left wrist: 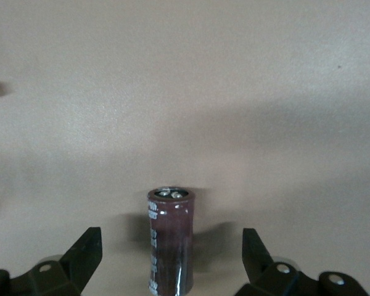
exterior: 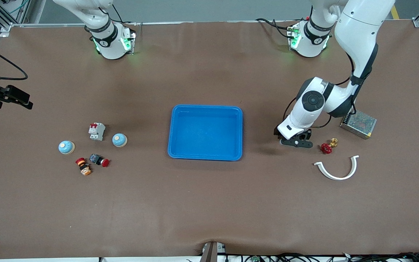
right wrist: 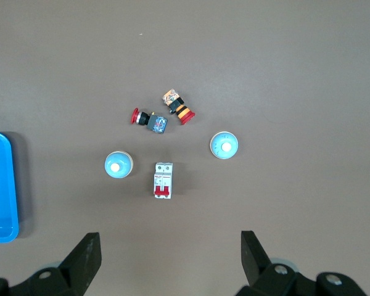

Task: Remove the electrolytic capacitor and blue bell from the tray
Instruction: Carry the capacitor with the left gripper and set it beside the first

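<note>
Capacitor [left wrist: 170,240] lies (on its side) between left gripper's [left wrist: 171,259] spread fingers.

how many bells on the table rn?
2. One bell sits beside the circuit breaker, between it and the blue tray. The other bell lies closer to the right arm's end of the table. None appear hidden.
</note>
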You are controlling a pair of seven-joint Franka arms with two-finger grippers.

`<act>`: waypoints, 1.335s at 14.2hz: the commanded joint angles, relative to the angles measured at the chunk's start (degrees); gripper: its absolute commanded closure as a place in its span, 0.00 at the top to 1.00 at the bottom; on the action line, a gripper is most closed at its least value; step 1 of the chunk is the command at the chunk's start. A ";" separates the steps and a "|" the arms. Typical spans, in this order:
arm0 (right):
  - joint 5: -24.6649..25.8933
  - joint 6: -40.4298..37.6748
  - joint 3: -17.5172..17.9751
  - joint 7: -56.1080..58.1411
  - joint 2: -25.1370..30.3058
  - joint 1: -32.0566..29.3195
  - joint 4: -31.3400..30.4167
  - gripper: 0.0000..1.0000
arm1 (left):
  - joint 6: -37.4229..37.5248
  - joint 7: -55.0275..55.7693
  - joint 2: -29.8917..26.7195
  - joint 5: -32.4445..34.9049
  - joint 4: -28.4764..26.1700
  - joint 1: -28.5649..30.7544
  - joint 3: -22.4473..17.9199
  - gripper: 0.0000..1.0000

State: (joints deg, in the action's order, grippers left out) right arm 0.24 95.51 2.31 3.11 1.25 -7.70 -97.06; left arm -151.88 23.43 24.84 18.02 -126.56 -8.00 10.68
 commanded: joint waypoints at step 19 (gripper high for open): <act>-0.06 -0.94 0.68 0.14 -0.55 -0.56 1.00 1.00 | 32.94 -17.80 -5.24 -14.59 25.03 9.41 1.10 1.00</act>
State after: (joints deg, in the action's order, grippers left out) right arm 0.24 95.40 2.43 3.11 1.17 -7.70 -97.06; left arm -123.58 6.75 19.37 5.58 -105.38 0.99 11.13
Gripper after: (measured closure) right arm 0.000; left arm 0.000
